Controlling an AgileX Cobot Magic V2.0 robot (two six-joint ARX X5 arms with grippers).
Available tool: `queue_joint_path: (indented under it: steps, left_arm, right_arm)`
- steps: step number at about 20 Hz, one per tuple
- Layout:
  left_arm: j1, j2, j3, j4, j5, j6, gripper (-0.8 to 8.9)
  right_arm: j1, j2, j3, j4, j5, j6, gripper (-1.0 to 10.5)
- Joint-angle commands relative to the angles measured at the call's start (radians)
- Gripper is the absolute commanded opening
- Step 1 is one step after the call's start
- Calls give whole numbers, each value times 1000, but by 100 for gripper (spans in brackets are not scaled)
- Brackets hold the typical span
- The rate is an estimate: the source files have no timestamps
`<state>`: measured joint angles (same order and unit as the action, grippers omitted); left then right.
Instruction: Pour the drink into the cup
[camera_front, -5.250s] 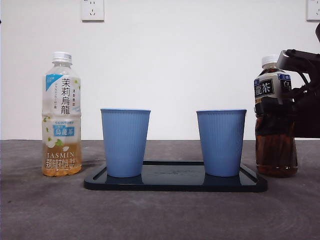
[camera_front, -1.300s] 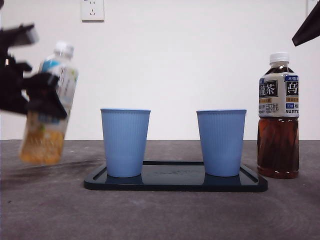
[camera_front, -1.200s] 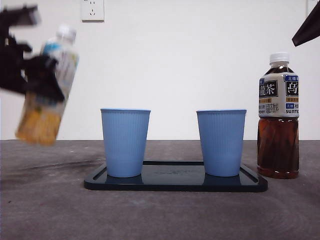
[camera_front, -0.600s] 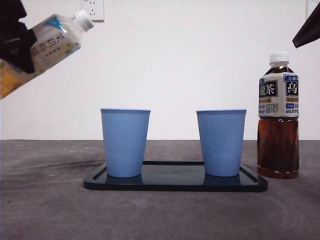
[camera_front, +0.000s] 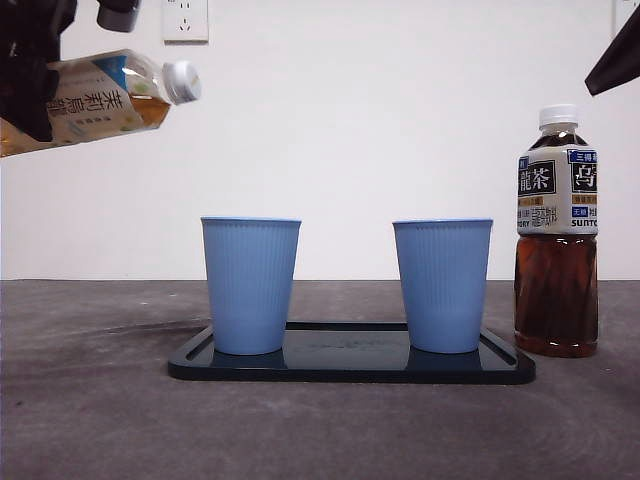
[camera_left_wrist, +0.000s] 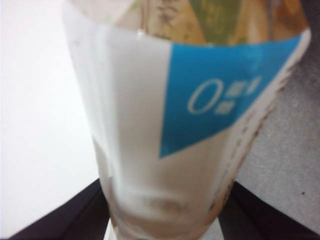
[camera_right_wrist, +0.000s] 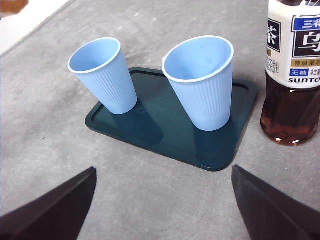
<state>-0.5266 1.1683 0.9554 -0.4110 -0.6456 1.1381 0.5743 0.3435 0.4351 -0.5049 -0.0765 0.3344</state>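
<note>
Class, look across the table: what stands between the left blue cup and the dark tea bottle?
The front view shows the right blue cup standing between the left blue cup and the dark tea bottle, on the same black tray.

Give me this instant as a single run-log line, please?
left pincer: holds jasmine tea bottle tilted, capped, high beside left cup | right pincer: open, waiting | cups on tray: empty

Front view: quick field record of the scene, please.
left gripper: shut on jasmine tea bottle, held high and tilted, cap on, up and to the side of the nearer cup
right gripper: open, waiting above the table
blue cups: two, upright, empty, on dark tray
dark tea bottle: upright beside tray, capped
</note>
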Motion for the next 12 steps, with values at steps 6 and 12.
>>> queue_joint_path:
  steps: [6,12]
  left_arm:
    - [-49,95,33,45,-57,58,210]
    - [-54,127,33,90,-62,48,209]
  right_arm:
    - [7,0,12,9,-2,-21,430]
    - [7,0,12,9,-2,-28,430]
